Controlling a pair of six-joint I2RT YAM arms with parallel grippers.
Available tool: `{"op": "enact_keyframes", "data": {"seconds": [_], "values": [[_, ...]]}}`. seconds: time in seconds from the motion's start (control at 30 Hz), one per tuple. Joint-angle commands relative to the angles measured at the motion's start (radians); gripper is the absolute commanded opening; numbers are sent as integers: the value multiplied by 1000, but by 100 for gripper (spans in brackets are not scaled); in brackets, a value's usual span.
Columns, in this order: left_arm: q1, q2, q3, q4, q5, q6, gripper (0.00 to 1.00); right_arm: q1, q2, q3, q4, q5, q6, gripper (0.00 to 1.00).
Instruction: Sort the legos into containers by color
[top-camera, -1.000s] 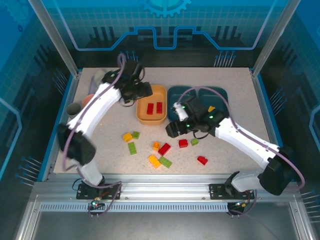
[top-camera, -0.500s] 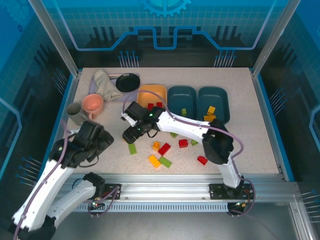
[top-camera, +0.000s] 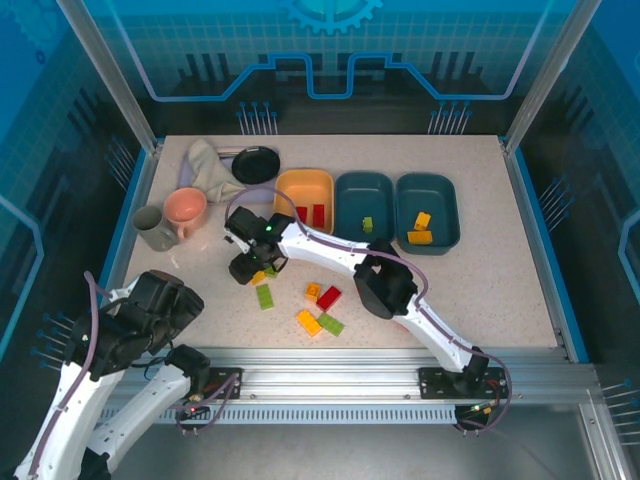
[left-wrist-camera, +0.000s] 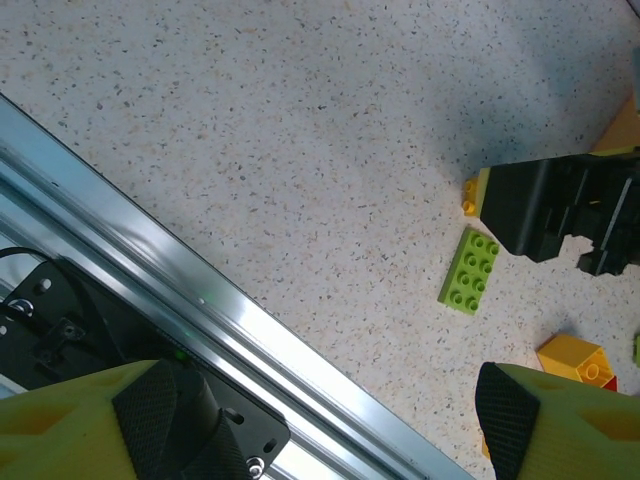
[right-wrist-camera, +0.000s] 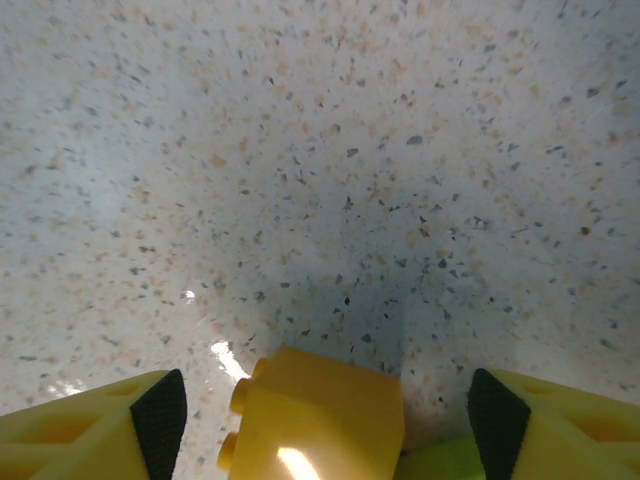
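— Left claw (left-wrist-camera: 330, 415)?
— Spread wide, empty; it hangs over the near rail (left-wrist-camera: 250, 320) of the surface (left-wrist-camera: 300, 150); the yellow lego (left-wrist-camera: 470, 193) lies well ahead, to its right.
— Right claw (right-wrist-camera: 327, 400)?
— Open too; that lego sits between its fingers, ungripped; long axis cropped; right's nearer.

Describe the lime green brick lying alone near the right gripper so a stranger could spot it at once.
Start at the light orange plastic tray and drop toward the arm bases, past the right gripper. Just beyond lies the long lime green brick, flat, studs up, alone. Another lime brick sits close beside a yellow-orange one.
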Motion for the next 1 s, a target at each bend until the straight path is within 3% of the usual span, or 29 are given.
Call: {"op": "enact_keyframes", "data": {"seconds": [0.0, 0.13, 0.4, 0.53, 0.77, 0.97], "values": [[3, -15, 24, -51, -16, -1, 82, 12, 44, 43, -61, -10, 16, 73], [3, -15, 13, -36, -2, -1, 82, 19, 57, 40, -81, 18, 21, 67], [2, -15, -11, -11, 11, -7, 82, 34, 57, 27, -96, 58, 21, 41], [2, -15, -28, 26, 34, 13, 82, 35, 21, 13, -85, 68, 22, 34], [1, -1, -88, 282, 210, 115, 82, -8, -196, -60, -52, 130, 45, 32], [-10, 114, -132, 564, 349, 147, 82, -183, -523, -381, 2, 166, 96, 32]]}}
